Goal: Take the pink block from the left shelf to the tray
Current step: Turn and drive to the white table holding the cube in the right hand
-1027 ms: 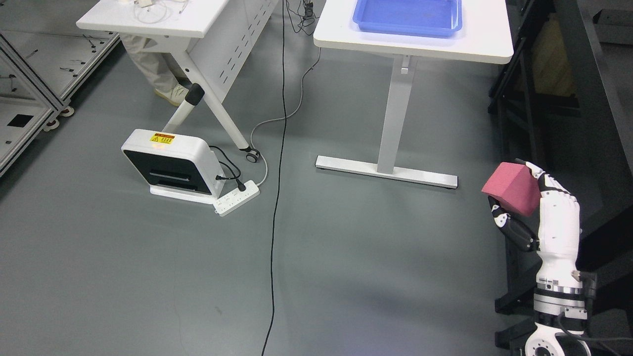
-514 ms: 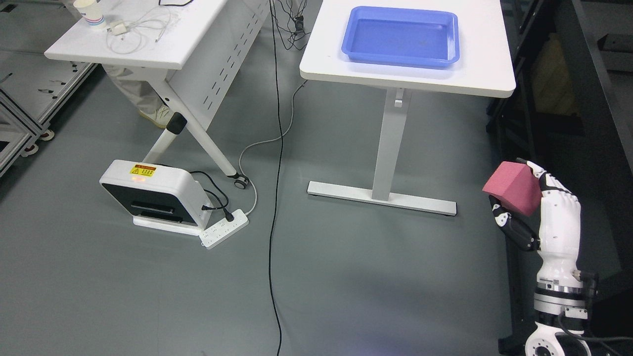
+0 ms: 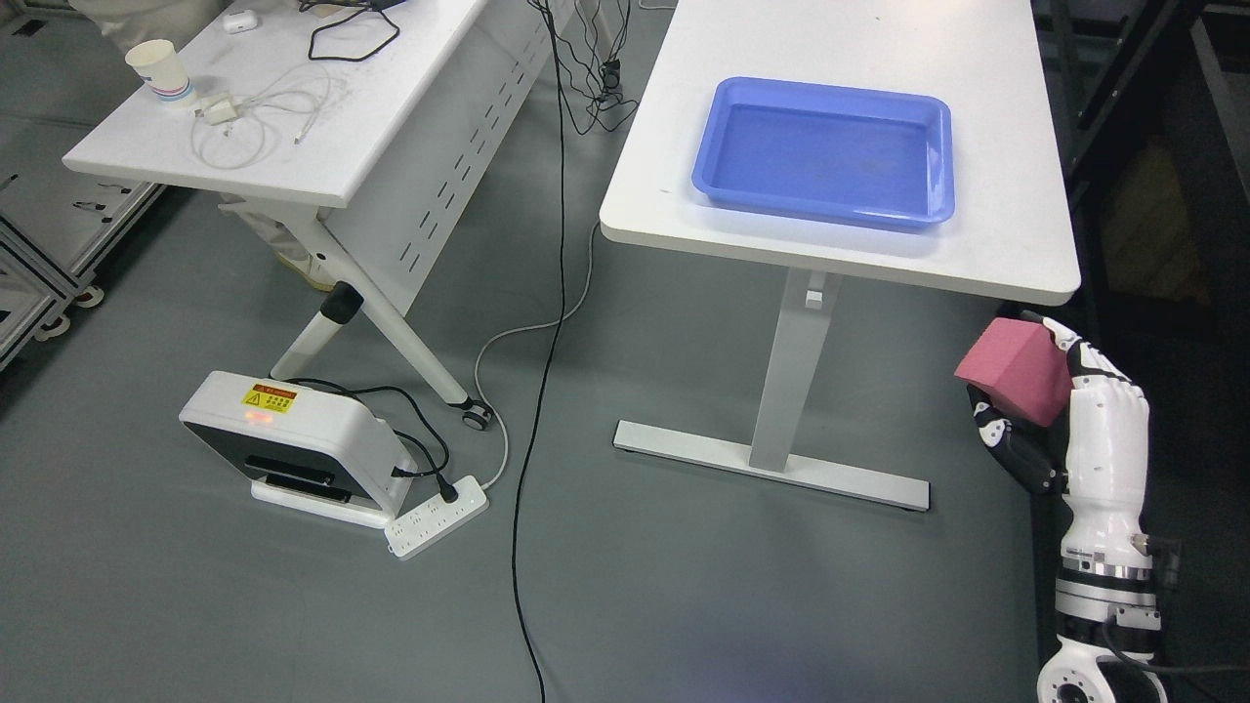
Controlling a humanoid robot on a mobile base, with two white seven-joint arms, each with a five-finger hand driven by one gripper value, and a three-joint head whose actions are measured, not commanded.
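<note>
Nearest, at the lower right, the right arm (image 3: 1104,586) rises from the bottom edge, white shell with dark joints. Its hand (image 3: 1069,410) is wrapped around the pink block (image 3: 1016,371), white fingers (image 3: 1099,381) pressed on the block's right and far side, the dark thumb (image 3: 1011,449) tucked under it from the near side. The block is in the air over the grey floor (image 3: 684,586), tilted, one corner pointing left. It sits just near of the right table's front edge and higher than the top, not over the tray.

Down on the floor to the left, a white power strip (image 3: 437,516) lies beside a white box (image 3: 283,439) with a yellow label and a dark front. A black cable (image 3: 547,391) runs from the near edge far up between the two tables.

Middle ground now: the right table (image 3: 1006,244), white top on a single white post with a flat foot. On it, the blue tray (image 3: 825,154), nothing in it, lying toward the near half of the top.

To the left, the second table (image 3: 391,117), angled, on slanted legs with a caster. On its top a paper cup (image 3: 161,70) at the far left corner, a loose white cord (image 3: 254,112) with a plug, and a black cable loop further back.

Far left edge, grey metal racks (image 3: 39,264) on small wheels. Far right, a dark frame, details lost in shadow.
</note>
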